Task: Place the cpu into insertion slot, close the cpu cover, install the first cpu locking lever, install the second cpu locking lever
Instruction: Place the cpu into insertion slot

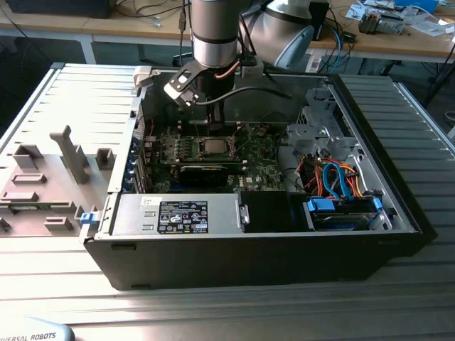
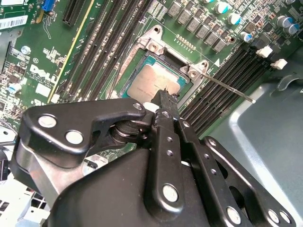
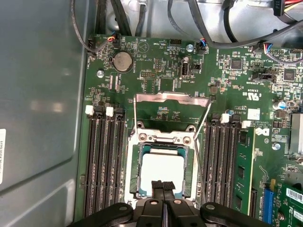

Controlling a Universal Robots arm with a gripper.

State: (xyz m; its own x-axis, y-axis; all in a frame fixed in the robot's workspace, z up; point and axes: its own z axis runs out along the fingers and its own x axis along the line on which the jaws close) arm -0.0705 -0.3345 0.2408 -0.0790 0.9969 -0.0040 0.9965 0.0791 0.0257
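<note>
The cpu (image 3: 162, 171) lies flat, silver top up, in the insertion slot (image 3: 134, 165) in the middle of the green motherboard; the second wrist view shows the cpu (image 2: 152, 79) as well. My gripper (image 3: 163, 185) hangs just above the chip's edge, its black fingertips (image 2: 164, 96) pressed together, shut with nothing between them. The cpu cover (image 3: 173, 98) stands open, swung back from the slot. Two thin wire levers (image 3: 205, 124) stick out unlatched beside the slot; one of these levers (image 2: 228, 88) juts over the memory slots. In the exterior view the gripper (image 1: 213, 131) reaches down into the case over the slot (image 1: 213, 147).
Long black memory slots (image 3: 102, 161) flank the slot on both sides. Cables (image 3: 227, 33) run along the board's far edge. The grey case wall (image 3: 42, 104) stands close by. A power supply (image 1: 178, 214) and a drive cage with coloured wires (image 1: 341, 185) fill the case front.
</note>
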